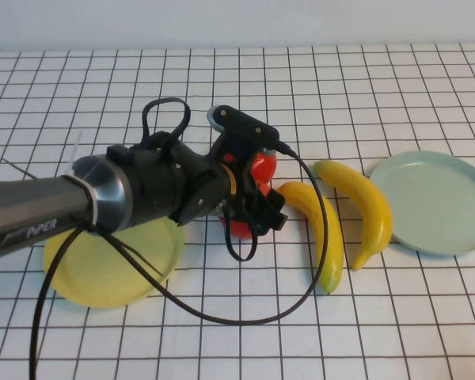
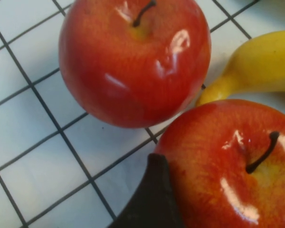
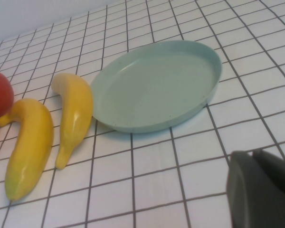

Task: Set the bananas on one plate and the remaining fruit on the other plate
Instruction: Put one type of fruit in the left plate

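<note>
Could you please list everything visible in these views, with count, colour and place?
Apples: two, shiny red, side by side on the table under the left gripper; one, the other.
Bananas: two, yellow, lying on the table between the apples and the blue-green plate; one, the other.
Blue-green plate: one, empty, table's right side.
Yellow plate: one, table's left side, partly under the left arm.
Table: white with black grid.
Left gripper: black, down at the apples.
Right gripper: dark, near the blue-green plate.
</note>
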`<control>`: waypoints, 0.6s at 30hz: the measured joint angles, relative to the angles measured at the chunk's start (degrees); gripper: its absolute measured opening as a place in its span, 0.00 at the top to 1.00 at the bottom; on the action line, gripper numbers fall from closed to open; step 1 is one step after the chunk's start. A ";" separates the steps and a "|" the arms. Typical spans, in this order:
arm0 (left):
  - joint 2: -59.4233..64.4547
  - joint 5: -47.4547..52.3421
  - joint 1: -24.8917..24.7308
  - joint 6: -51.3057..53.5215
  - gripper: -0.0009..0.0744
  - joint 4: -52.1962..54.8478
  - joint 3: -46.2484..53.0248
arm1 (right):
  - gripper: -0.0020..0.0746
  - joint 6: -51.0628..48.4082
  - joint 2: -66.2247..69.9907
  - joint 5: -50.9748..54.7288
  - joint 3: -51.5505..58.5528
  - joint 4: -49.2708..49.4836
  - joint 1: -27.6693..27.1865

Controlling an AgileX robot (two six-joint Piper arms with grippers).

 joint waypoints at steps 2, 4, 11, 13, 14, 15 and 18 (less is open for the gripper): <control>0.02 0.00 0.00 0.00 0.22 0.00 -0.06 | 0.99 0.00 0.00 0.00 0.00 0.00 0.00; 0.12 0.11 0.00 0.00 0.22 0.00 -0.32 | 0.99 0.00 0.00 0.00 0.00 0.00 0.00; -0.48 2.61 0.00 -0.20 0.22 2.98 -1.83 | 0.99 0.00 0.00 0.00 0.00 0.00 0.00; -1.83 3.14 0.00 -0.20 0.22 3.97 -2.37 | 0.99 0.00 0.00 0.00 0.00 0.00 0.00; -2.89 3.29 0.00 -0.20 0.22 4.41 -2.58 | 0.99 0.00 0.00 0.00 0.00 0.00 0.00; -3.88 3.29 0.00 -0.20 0.22 4.76 -2.71 | 0.99 0.00 0.00 0.00 0.00 0.00 0.00; -8.23 4.64 0.00 -0.20 0.22 5.18 -3.01 | 0.99 0.00 0.00 0.00 0.00 0.00 0.00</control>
